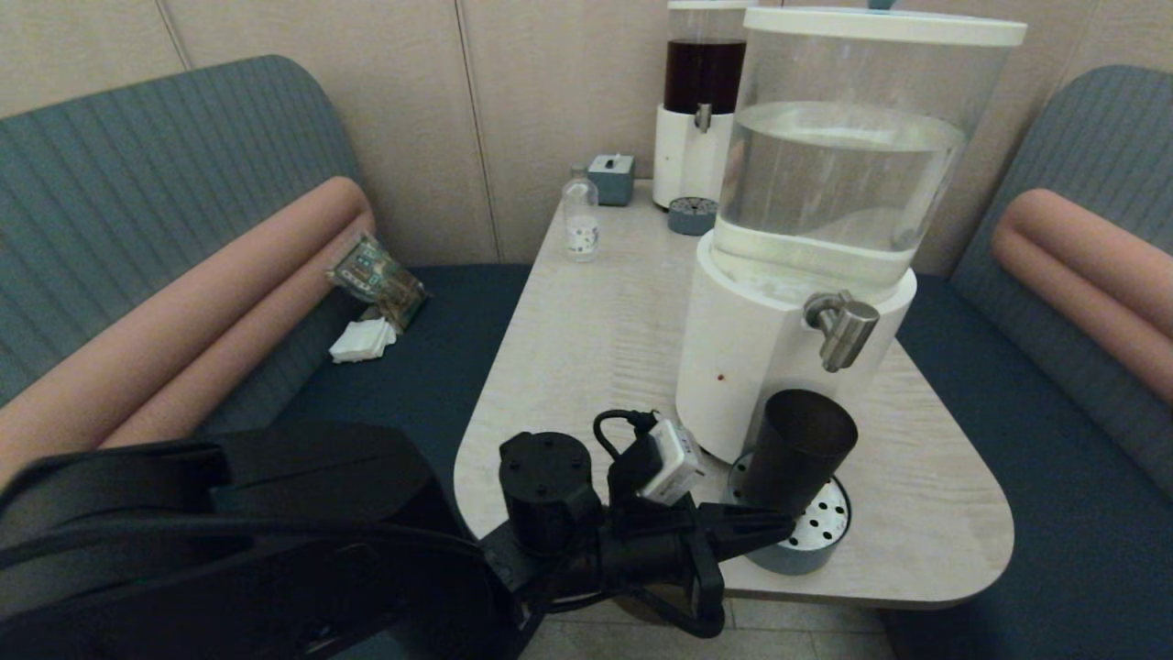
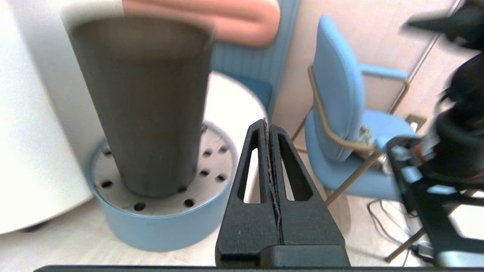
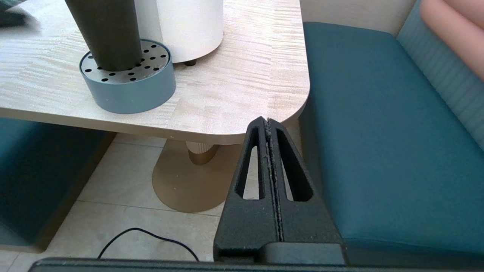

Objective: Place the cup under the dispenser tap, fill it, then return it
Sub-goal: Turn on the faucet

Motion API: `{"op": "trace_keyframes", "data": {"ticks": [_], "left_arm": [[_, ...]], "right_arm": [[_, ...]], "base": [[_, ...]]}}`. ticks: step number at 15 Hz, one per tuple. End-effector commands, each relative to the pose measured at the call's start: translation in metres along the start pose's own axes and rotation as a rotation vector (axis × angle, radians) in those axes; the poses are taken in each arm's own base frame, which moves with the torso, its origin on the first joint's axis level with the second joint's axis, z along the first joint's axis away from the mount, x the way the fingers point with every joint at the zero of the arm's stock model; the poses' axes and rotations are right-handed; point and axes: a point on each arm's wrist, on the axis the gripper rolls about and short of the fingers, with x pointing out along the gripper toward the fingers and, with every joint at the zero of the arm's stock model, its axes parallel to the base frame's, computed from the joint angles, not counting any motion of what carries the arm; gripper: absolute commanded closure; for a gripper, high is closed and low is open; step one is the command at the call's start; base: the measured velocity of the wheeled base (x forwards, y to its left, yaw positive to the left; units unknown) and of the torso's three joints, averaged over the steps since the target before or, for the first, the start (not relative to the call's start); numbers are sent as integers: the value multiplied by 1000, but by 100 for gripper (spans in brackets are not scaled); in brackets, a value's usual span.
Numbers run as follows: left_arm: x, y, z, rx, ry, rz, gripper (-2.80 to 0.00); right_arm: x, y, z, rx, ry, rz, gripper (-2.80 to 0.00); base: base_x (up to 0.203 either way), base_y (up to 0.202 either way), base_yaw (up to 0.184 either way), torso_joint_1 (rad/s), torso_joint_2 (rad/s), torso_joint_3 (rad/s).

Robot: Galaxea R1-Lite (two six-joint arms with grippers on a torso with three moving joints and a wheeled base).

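**Black cup stands on the drip tray below the tap, both grippers closed and empty**

The cup point(image 1: 797, 449) stands upright on the round perforated drip tray point(image 1: 816, 541) at the near foot of the big water dispenser point(image 1: 806, 275). The tray sits on the pale wooden table point(image 1: 596, 330), close to its near edge and touching or nearly touching the dispenser's white base. The tap point(image 1: 841, 328) juts out of that base above the cup, slightly to its right in the head view. The cup's mouth is open upward; whether it holds any water cannot be told.

The left gripper point(image 1: 779, 530) reaches in from the near left and ends just beside the tray's near rim, low at the foot of the cup. Its fingers are pressed together with nothing between them, and in the left wrist view they lie apart from the cup point(image 2: 143, 105), off to one side of the tray point(image 2: 159, 230).

The right gripper point(image 3: 268, 124) is out of the head view. It hangs off the near right corner of the table point(image 3: 242, 75), over the floor and the teal bench seat point(image 3: 378, 143), its fingers also pressed together and holding nothing.

Farther back on the table stand a slimmer dispenser with dark liquid point(image 1: 701, 110), a small clear bottle point(image 1: 580, 220) and a little grey box point(image 1: 611, 177).
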Motion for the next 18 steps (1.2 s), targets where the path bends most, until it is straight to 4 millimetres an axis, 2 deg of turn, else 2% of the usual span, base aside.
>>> {"op": "trace_keyframes", "data": {"ticks": [1,3,7,9,10,11,12,14,16,18], "left_arm": [[-19,-17,46,48,-73,1,0],[-44,-31,81,60,-137,86,0],[-101,-53,157,16,-398,444,0],[-143,-45,181,47,-493,632,0],[-173,-36,188,90,-520,762,0],[-204,-36,195,144,-548,887,0],[-231,-49,203,205,-588,975,0],[-271,-87,215,344,-662,1120,0],[-288,-129,220,463,-704,1153,0],[-293,-163,213,490,-678,1135,0]], "right_arm": [[1,0,-4,-1,14,1,0],[1,0,-4,-2,16,1,0],[1,0,-4,-2,16,1,0],[1,0,-4,-1,16,0,0],[1,0,-4,6,14,1,0],[1,0,-4,15,14,-1,0],[1,0,-4,15,14,-1,0],[1,0,-4,15,14,-1,0],[1,0,-4,16,14,-1,0],[1,0,-4,25,14,-8,0]], "base": [[0,0,0,0,0,0],[0,0,0,0,0,0],[0,0,0,0,0,0],[0,0,0,0,0,0],[0,0,0,0,0,0],[0,0,0,0,0,0],[0,0,0,0,0,0],[0,0,0,0,0,0],[0,0,0,0,0,0],[0,0,0,0,0,0]]}}
